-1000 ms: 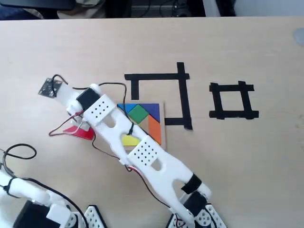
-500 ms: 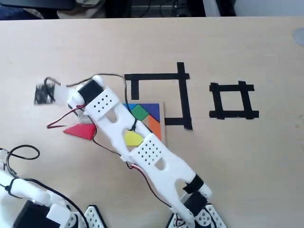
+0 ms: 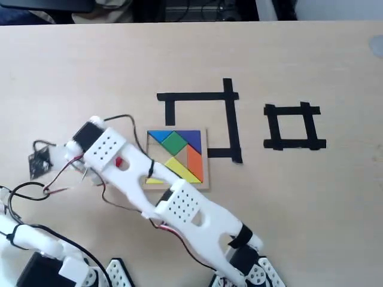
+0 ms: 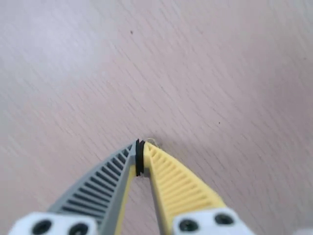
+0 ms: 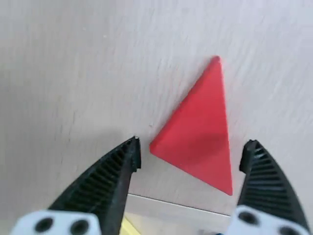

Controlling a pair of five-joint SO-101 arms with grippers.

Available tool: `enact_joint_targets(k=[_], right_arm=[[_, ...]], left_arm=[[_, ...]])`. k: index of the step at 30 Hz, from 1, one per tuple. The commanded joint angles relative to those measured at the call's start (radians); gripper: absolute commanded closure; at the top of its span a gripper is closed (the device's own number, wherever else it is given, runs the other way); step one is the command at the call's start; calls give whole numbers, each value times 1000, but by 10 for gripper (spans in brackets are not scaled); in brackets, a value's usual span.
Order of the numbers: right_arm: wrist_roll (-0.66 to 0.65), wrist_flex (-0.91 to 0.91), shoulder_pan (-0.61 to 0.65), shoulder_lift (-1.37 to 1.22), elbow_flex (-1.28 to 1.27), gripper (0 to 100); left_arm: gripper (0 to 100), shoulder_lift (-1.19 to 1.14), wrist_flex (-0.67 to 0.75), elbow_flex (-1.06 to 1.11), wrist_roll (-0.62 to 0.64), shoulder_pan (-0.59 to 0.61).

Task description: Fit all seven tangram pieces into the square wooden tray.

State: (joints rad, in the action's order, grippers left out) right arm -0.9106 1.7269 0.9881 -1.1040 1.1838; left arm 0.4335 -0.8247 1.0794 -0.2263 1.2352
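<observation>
red triangle [image 5: 198,137]: lies flat on the table [image 3: 299,60], just left of the tray [image 3: 206,161], outside it, not lifted.
right gripper [image 5: 191,143]: jaws spread wide, one on each side of the triangle, nothing clamped; contact with the piece cannot be told.
left gripper [image 4: 141,147]: fingertips pressed together, nothing between them, over bare table.
tray contents: blue piece [image 3: 157,136], green piece, purple piece, orange piece [image 3: 194,160] and yellow piece [image 3: 179,170] are seen seated.
handling: the triangle is judged light, stiff and thin, probably smooth-faced wood or plastic; it is likely to skid on the table if pushed from one side only.
hold: best taken across two opposite edges near the wide middle, not at a pointed corner, where it is expected to pivot or squirt out. A low, level grip is needed since little edge height is offered.
fragility: judged low; a drop is unlikely to damage it.
hidden: the lower left corner of the tray is covered by the right arm [image 3: 179,203] in the high view, but five seated pieces and a bare slot at the left can be seen.
hidden 2: in the high view the triangle is seen as a small red patch under the arm.
cut off: the left arm [image 3: 36,245] is cropped at the near left edge.
unclear: piece thickness cannot be made out.
</observation>
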Motion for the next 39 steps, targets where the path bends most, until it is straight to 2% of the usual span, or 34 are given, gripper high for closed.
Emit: enact_joint_targets(k=[1, 8, 21, 24, 26, 28, 39], right_arm=[[-2, -40, 11, 77, -33, 645], [-2, -164, -37, -21, -70, 645], [-37, -155, -49, -58, -5, 646], [-150, -89, -44, -67, -10, 717], [-198, -41, -32, -84, -1, 796], [-229, 20, -15, -97, 7, 835], [-195, 40, -35, -97, -1, 823]], left_arm=[[970, 25, 6, -4, 9, -12], [970, 25, 8, -4, 9, -12], [970, 25, 11, -4, 9, -12], [970, 25, 8, -4, 9, -12], [970, 25, 6, -4, 9, -12], [970, 25, 6, -4, 9, -12], [970, 25, 11, -4, 9, -12]])
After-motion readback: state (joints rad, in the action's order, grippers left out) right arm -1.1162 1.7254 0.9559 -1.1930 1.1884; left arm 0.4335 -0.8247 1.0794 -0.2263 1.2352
